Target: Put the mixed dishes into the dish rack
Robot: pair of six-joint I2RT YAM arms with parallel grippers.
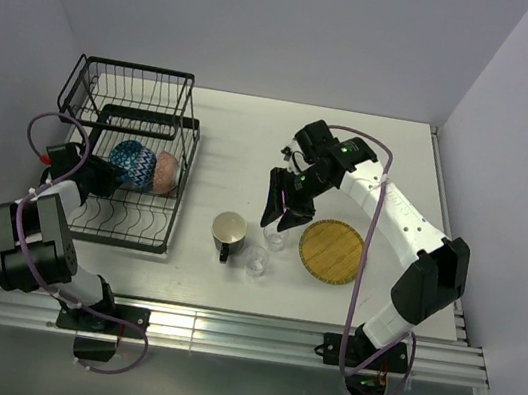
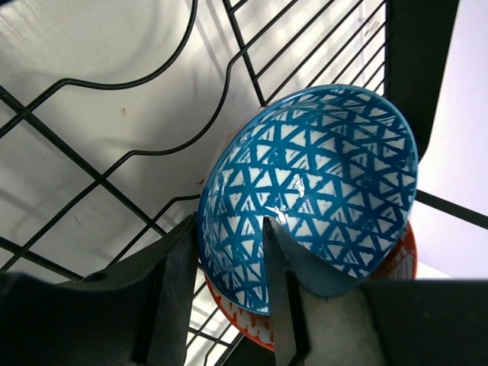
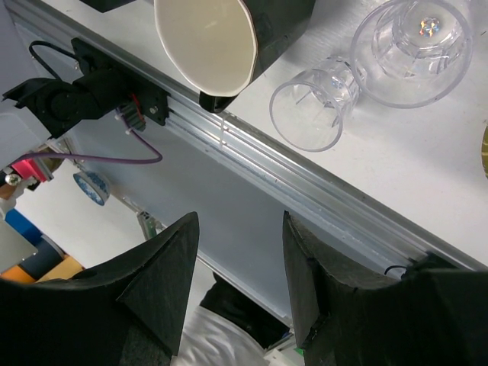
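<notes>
The black wire dish rack [image 1: 123, 225] stands at the left. A blue bowl [image 1: 132, 162] [image 2: 320, 175] stands on edge in its lower tier, leaning on an orange-red bowl [image 1: 166, 173] [image 2: 267, 324]. My left gripper [image 1: 105, 176] [image 2: 229, 259] straddles the blue bowl's rim, one finger outside and one inside, with a gap between the jaws. My right gripper [image 1: 281, 216] [image 3: 240, 259] is open and empty, well above a clear glass [image 1: 275, 240] [image 3: 415, 46]. The second glass [image 1: 257, 264] [image 3: 316, 114], dark mug [image 1: 229, 232] [image 3: 206, 46] and yellow plate [image 1: 332, 252] sit on the table. No grey-green bowl shows.
The rack's raised upper basket [image 1: 129, 94] is at the far left back. The mug, both glasses and the plate stand close together mid-table. The aluminium rail [image 1: 222, 327] runs along the near table edge.
</notes>
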